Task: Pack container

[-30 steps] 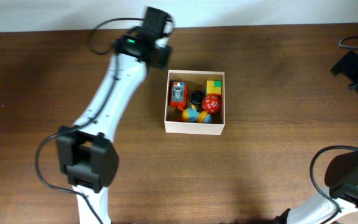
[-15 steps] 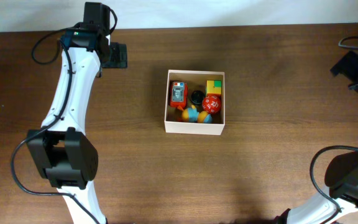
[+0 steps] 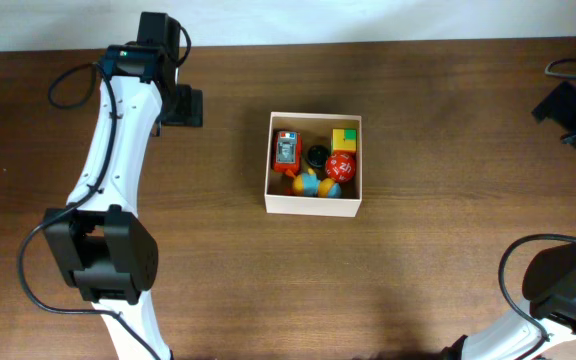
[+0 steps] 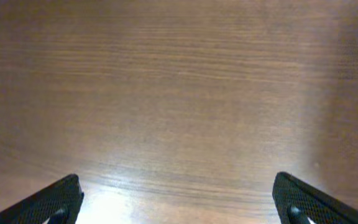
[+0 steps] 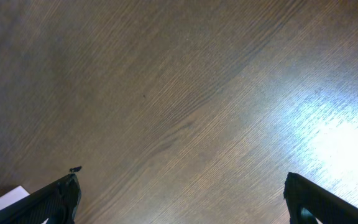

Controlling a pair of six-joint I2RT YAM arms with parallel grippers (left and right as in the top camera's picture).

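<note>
Overhead, the container [image 3: 314, 206] holds toys [image 3: 320, 168]. The left gripper [image 3: 181, 107], far left, and right gripper [image 5: 182, 199] gape empty. A careless inward swing could shove it.

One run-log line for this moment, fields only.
left gripper: open, empty, left of container | right gripper: open, empty | container: toys inside

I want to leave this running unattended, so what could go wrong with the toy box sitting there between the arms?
The container is open-topped and its toys lie loose, so a nudge or lift may spill them. The cable looping beside the left arm might snag if that arm swings toward the box.
</note>
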